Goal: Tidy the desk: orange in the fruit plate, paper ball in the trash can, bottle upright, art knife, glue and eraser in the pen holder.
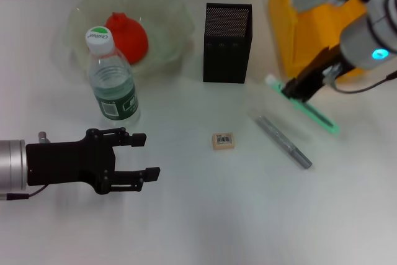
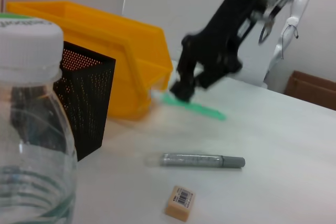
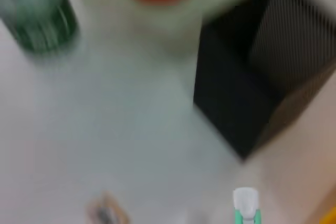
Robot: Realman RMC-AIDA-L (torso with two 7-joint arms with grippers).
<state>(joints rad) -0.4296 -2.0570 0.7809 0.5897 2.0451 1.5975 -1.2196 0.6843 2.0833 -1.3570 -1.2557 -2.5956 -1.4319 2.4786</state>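
Head view: right gripper (image 1: 302, 89) clamps green white-capped art knife; left gripper (image 1: 139, 156) spread.

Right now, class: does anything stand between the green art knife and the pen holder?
Nothing visible does. The right pincer is down at the art knife, and only bare desk separates it from the pen holder.

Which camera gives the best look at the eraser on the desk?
The head view: the eraser lies whole and unblocked between the left gripper and the grey pen. The left wrist view also shows it sharply, low and side-on. The right wrist view gives only a blur at its edge.
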